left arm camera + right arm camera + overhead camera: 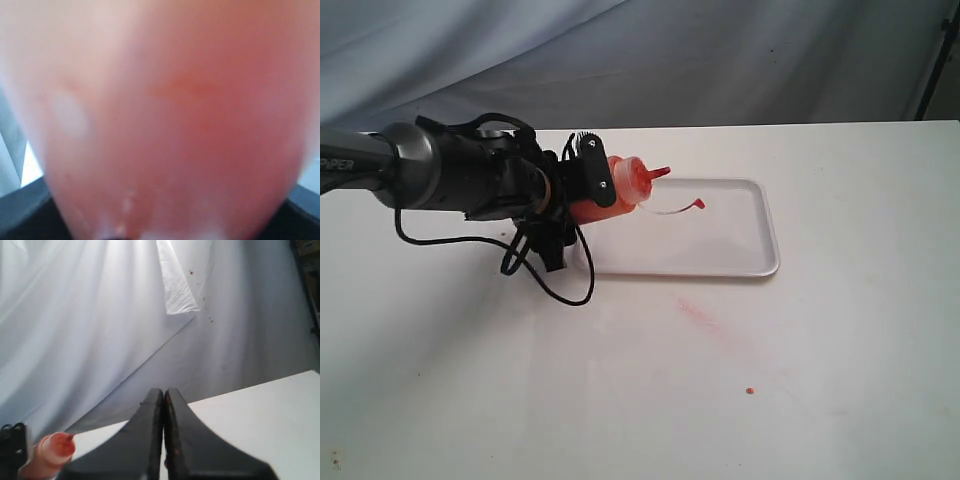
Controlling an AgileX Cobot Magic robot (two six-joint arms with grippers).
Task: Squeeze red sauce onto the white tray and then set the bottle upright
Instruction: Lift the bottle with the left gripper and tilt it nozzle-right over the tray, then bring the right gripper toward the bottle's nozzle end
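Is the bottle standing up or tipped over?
Tipped over. The left gripper holds the bottle sideways, nozzle pointing over the white tray.

1. The right pincer has its two black fingers pressed flat together, with only a thin seam between them.
2. Beyond the fingers lies a white surface, bare where it shows.
3. The bottle is off to one side of the fingers, pale orange and blurred, its red nozzle end turned toward the camera.
4. A black piece of hardware is just beside the bottle; what it belongs to cannot be told.
5. Behind hangs a pale folded cloth with a brighter white sheet and small red specks.
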